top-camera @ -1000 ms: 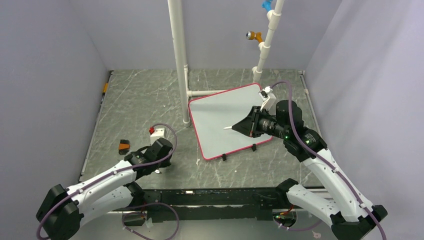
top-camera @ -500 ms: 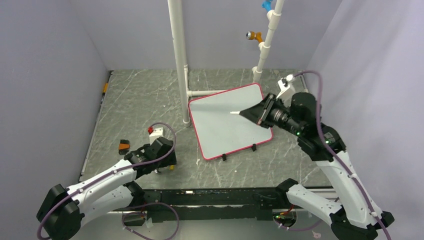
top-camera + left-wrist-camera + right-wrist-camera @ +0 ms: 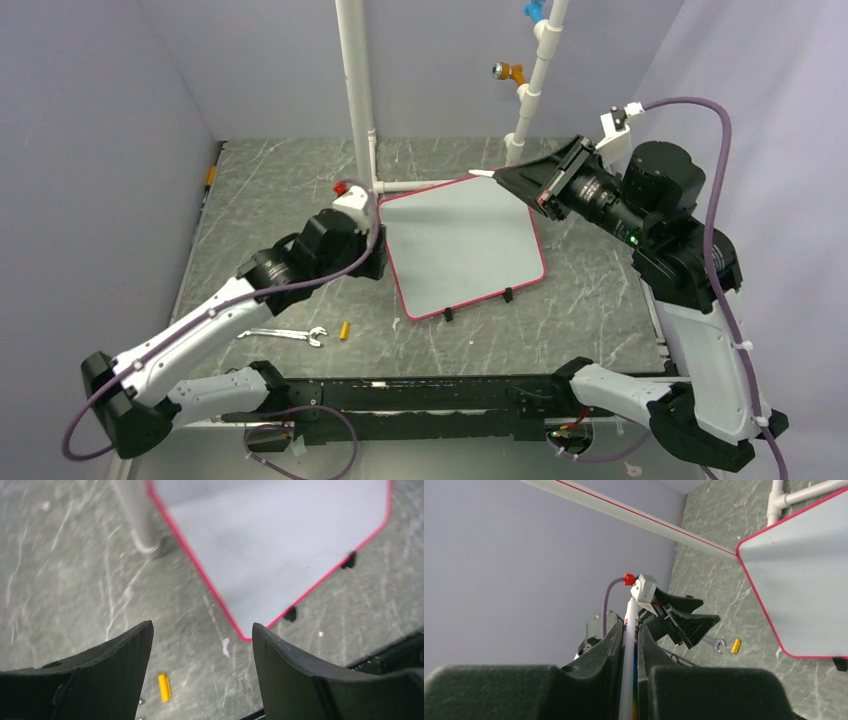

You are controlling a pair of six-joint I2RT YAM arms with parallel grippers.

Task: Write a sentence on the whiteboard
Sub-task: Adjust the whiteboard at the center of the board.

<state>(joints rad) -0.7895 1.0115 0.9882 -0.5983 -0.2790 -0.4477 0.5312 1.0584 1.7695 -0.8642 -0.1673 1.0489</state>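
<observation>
Two arms flank the blank whiteboard [image 3: 460, 240] at the middle of the table [image 3: 280, 200]. Right gripper [image 3: 520, 180], clamped on the marker [image 3: 482, 173], hangs over its far right corner, tip pointing left; left gripper [image 3: 200, 630], jaws apart, sits beside its left edge.

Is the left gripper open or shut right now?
Open. In its wrist view the left gripper has its jaws wide apart, nothing between them, only table and whiteboard beyond.
</observation>
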